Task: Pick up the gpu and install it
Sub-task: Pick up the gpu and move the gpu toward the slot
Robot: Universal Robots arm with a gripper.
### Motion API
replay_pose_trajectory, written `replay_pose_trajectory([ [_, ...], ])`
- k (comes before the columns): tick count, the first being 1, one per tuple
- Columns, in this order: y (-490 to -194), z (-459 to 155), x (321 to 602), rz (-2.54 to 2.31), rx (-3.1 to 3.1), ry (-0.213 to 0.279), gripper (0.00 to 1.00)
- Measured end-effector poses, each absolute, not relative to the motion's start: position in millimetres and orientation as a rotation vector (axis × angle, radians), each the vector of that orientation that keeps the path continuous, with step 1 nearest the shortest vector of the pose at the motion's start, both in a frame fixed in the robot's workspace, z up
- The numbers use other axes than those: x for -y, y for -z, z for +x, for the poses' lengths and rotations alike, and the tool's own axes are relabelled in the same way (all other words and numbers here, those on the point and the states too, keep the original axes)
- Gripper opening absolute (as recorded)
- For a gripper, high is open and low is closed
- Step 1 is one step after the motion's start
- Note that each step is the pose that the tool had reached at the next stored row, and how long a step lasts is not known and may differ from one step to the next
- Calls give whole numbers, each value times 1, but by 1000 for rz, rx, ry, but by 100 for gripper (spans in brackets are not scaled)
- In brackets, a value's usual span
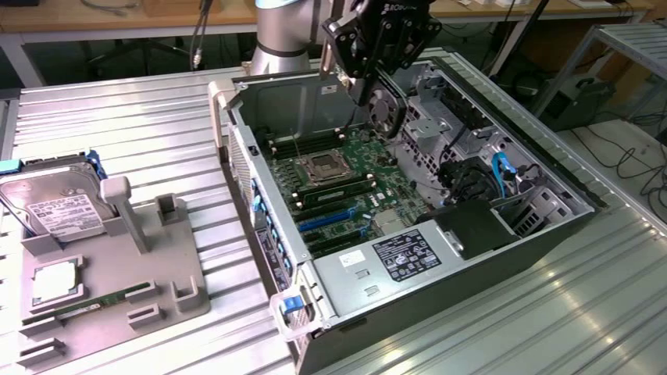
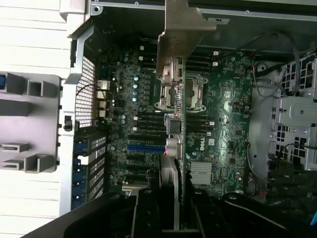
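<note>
While the black claw (image 1: pixel 367 87) hangs over the open dark computer case (image 1: pixel 501 266), its two fingers are drawn in to a narrow gap and clamp the thin, flat, dark gpu (image 1: pixel 386 111) between them. In the exterior view the card stands upright on edge under the claw, its round black fan facing the camera, at about one o'clock from the square silver processor socket (image 1: pixel 325 166) on the green motherboard (image 1: pixel 365 195). I cannot tell whether its lower edge touches anything inside the case. Blue expansion slots (image 1: pixel 331 221) lie at about six o'clock from the socket, apart from the card.

From the wrist, the claw (image 2: pixel 174 210) grips the gpu (image 2: pixel 174 126) seen edge-on, with its silver metal end bracket (image 2: pixel 181 29) at the far end, above the board.

At nine o'clock from the case, a silver hard drive with a white label (image 1: pixel 58 205) leans in a grey plastic holder (image 1: pixel 115 273) on the ribbed metal bench (image 1: pixel 136 125).
</note>
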State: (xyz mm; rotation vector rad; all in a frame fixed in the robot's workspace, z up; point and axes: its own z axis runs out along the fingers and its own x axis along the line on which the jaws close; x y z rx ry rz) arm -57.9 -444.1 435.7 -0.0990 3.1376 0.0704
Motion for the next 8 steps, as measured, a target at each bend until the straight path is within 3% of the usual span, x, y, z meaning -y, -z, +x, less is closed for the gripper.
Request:
replay_pose_trajectory([
  [8, -434, -41, 443, -74, -3138, -69, 27],
])
